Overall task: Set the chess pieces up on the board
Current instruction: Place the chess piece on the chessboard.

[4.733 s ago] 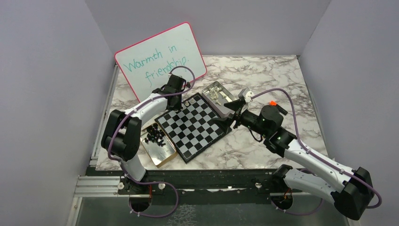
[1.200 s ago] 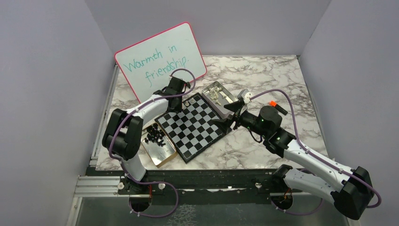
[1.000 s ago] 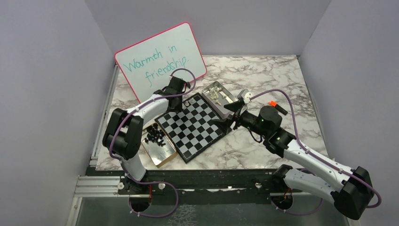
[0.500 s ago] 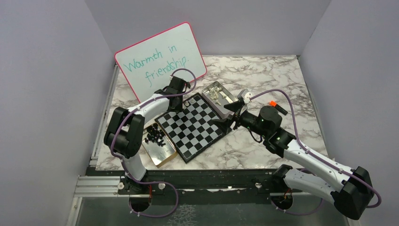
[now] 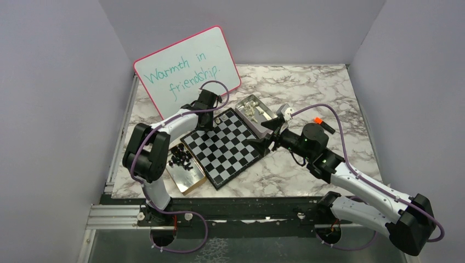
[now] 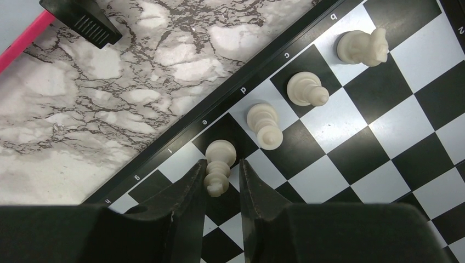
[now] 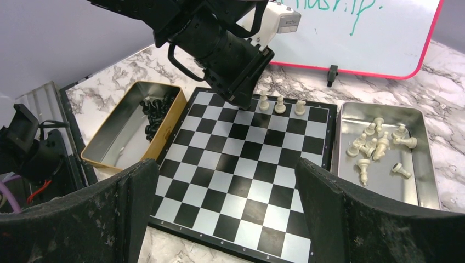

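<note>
The board (image 5: 222, 149) lies at an angle mid-table. In the left wrist view, three cream-white chess pieces stand along its edge row: a knight (image 6: 362, 46), a bishop (image 6: 307, 89) and a taller piece (image 6: 265, 126). A fourth white piece (image 6: 219, 159) stands beside them between the fingers of my left gripper (image 6: 222, 167). The left finger touches it and a gap shows at the right finger, so the gripper is open. My right gripper (image 7: 226, 170) hovers wide open over the board's near-right edge (image 7: 241, 181), holding nothing.
A silver tin (image 7: 342, 148) holding several loose white pieces (image 7: 378, 142) sits by the board's far right corner. A gold tin (image 5: 189, 176) with black pieces (image 5: 180, 159) sits at its left. The pink-rimmed whiteboard (image 5: 186, 68) stands behind the left arm.
The left jaws have parted a little around the standing white piece. The left arm's elbow has shifted slightly. The right arm holds still.
</note>
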Available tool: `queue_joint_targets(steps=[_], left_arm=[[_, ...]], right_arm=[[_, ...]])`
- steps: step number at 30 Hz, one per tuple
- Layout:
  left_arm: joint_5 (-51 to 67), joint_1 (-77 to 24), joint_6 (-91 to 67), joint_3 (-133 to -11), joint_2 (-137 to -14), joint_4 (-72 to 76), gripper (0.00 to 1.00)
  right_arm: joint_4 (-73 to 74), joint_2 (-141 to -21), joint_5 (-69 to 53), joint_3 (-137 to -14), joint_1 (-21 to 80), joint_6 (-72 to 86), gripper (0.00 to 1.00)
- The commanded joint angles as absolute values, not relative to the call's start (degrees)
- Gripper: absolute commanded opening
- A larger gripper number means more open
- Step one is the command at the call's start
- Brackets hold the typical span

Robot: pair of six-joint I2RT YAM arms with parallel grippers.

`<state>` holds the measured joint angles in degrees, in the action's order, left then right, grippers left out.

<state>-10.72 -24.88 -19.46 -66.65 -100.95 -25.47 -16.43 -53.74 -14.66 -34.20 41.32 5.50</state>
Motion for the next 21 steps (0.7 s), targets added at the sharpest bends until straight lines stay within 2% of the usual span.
queue_joint_targets(steps=[1, 10, 21], left_arm=[[-10.3, -25.3, -19.2, -68.7, -101.8, -24.6, 0.29], [-10.1, -25.3, -19.7, -68.5, -102.7, -24.2, 0.35], [-9.3, -25.3, -20.1, -68.8, -103.7, -23.4, 0.35]], right_arm=[[-15.0, -53.2, -14.7, -35.5, 41.7, 4.7, 1.00], [-14.9, -52.9, -14.5, -35.3, 41.7, 4.7, 1.00], [-14.8, -52.4, -14.3, -34.8, 41.7, 4.6, 1.00]])
